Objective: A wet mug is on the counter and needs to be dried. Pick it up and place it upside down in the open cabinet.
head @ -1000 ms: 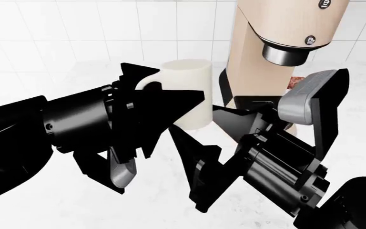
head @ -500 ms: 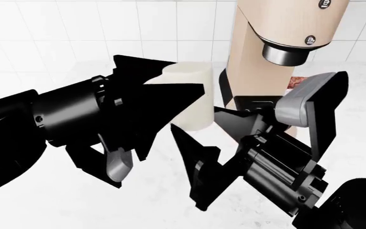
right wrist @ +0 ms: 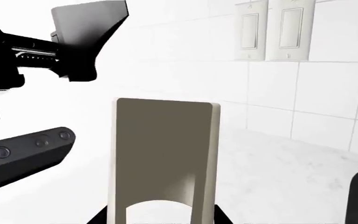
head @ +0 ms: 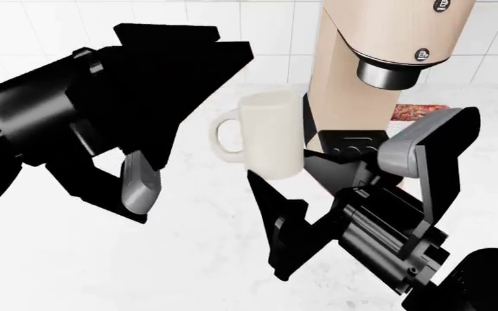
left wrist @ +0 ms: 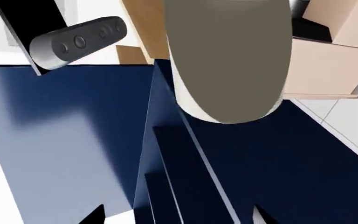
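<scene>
Where the coffee machine (head: pixel 388 65) shows its front, a small round black badge with pale lettering sits beside the spout, and another at the upper edge; neither can be read. No other writing shows, only two blank wall switches (right wrist: pixel 278 30) on the tiles in the right wrist view.

The right end effector (head: pixel 297 188) reaches up from below with its dark fingers (head: pixel 275 214) spread around the base of the mug (head: pixel 266 133). In the right wrist view the mug stands upright between them, but whether they press on it I cannot tell.

The left end effector (head: pixel 179 71) hangs higher, up and to the left of the mug, apart from it. Its black fingers are spread and hold nothing. In the left wrist view its black fingertips show only at the bottom edge.

The mug is upright, its loop handle toward the left arm. It stands just in front of the coffee machine, over the white marble counter (head: pixel 189 259); whether its base rests on the slab is hidden.
</scene>
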Controlling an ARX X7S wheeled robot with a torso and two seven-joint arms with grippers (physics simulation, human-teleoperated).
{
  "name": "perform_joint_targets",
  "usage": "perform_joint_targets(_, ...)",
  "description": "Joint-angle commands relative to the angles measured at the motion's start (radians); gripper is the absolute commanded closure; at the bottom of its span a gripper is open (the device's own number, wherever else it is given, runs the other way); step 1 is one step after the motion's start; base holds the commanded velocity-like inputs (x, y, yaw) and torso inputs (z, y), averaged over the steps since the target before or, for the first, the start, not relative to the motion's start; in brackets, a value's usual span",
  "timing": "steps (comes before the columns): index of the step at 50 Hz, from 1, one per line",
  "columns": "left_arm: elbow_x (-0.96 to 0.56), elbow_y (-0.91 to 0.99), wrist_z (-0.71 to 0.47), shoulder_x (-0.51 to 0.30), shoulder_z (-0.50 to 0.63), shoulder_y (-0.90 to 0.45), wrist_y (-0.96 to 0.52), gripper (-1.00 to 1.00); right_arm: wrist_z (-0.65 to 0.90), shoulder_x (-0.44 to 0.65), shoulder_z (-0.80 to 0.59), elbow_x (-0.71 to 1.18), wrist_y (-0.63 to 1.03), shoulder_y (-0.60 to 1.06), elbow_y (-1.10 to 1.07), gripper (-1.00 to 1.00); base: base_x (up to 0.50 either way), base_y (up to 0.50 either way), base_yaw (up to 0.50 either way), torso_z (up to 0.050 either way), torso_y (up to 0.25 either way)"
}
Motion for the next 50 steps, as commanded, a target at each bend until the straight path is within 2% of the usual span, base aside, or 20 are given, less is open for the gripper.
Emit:
perform_joint_targets(1,-0.042,-0.005,0.017,-0.03,-0.047,-0.04,-0.018,-1.0,-0.009,0.013,0.011,-0.017,-0.006,-0.002,-0.01,1.0,0.0,0.0,0.0,0.0,0.0)
perform_joint_targets(7,-0.052,0.015,0.022,-0.085,-0.064,-0.007,-0.059,-1.0,0.002,0.027,0.018,-0.008,-0.013,0.009,-0.014,1.0,0.0,0.0,0.0,0.0,0.0)
perform_joint_targets(17,-0.1,0.12,0.062,-0.186,-0.07,0.125,-0.196,-1.0,0.049,0.05,0.007,0.009,-0.018,0.065,-0.028,1.0,0.0,0.0,0.0,0.0,0.0)
perform_joint_targets(20,-0.372,0.194,0.15,-0.182,-0.103,0.22,-0.381,-1.0,0.059,0.056,0.009,0.017,-0.023,0.076,-0.029,1.0,0.0,0.0,0.0,0.0,0.0)
perform_joint_targets(26,-0.841,0.345,0.184,-0.152,-0.22,0.367,-0.714,-1.0,0.08,0.066,0.002,0.038,-0.032,0.093,-0.03,1.0,0.0,0.0,0.0,0.0,0.0)
perform_joint_targets(33,-1.442,0.459,0.099,-0.031,-0.576,0.528,-1.046,-1.0,0.095,0.064,0.006,0.022,-0.044,0.124,-0.042,1.0,0.0,0.0,0.0,0.0,0.0)
perform_joint_targets(36,-1.518,0.472,0.049,-0.001,-0.624,0.618,-1.102,-1.0,0.097,0.062,0.012,0.016,-0.053,0.147,-0.06,1.0,0.0,0.0,0.0,0.0,0.003)
perform_joint_targets(41,-1.763,0.482,-0.031,0.092,-0.871,0.772,-1.183,-1.0,0.108,0.068,0.008,-0.006,-0.047,0.168,-0.079,1.0,0.0,0.0,0.0,0.0,0.0)
perform_joint_targets(44,-1.845,0.491,-0.065,0.132,-0.968,0.853,-1.2,-1.0,0.099,0.068,0.002,-0.056,-0.033,0.175,-0.095,1.0,0.0,0.0,0.0,0.0,0.0)
perform_joint_targets(50,-1.92,0.521,-0.109,0.187,-1.045,0.976,-1.2,-1.0,0.11,0.065,-0.027,-0.101,-0.01,0.219,-0.112,1.0,0.0,0.0,0.0,0.0,0.0)
